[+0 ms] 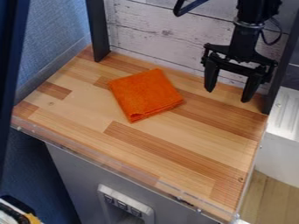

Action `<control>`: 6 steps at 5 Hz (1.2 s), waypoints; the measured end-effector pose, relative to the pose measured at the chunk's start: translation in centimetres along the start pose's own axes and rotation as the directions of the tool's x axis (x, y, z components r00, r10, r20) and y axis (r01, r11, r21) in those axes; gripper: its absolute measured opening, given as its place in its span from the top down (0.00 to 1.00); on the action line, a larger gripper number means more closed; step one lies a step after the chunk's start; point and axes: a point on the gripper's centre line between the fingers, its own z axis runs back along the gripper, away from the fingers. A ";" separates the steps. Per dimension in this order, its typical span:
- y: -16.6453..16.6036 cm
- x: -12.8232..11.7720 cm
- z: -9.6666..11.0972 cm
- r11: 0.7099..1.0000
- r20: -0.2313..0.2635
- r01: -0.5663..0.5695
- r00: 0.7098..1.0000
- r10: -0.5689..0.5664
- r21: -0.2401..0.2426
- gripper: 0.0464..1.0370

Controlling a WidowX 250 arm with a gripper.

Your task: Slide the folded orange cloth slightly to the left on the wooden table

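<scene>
A cloth (146, 95) was laid on the tabletop (146, 146), toward its rear. The gripper (227, 96) was suspended over the rear right part, to the right of the cloth. The tabletop was flanked at the rear by 2 posts (99, 33), and was backed by a plank wall (154, 28). A panel (124, 206) was mounted below the front edge.

We see a bright orange cloth (144, 94) on a wooden tabletop (175, 148) patterned in pale honey and reddish-brown strips. The gripper (227, 94) is black. Behind it, we find whitish planks (158, 33) with grey grain. The wall (55, 39) at left looks mottled blue-grey to us, though its weave is hard to judge.
</scene>
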 end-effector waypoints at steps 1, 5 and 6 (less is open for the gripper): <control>0.8 -0.2 -0.5 0.998 -0.012 0.057 0.998 -0.057 0.000 0.04; 9.1 -1.1 0.4 0.923 0.154 0.385 0.912 -0.380 -0.003 0.04; 10.3 -0.9 0.5 0.897 0.173 0.442 0.883 -0.437 0.014 0.04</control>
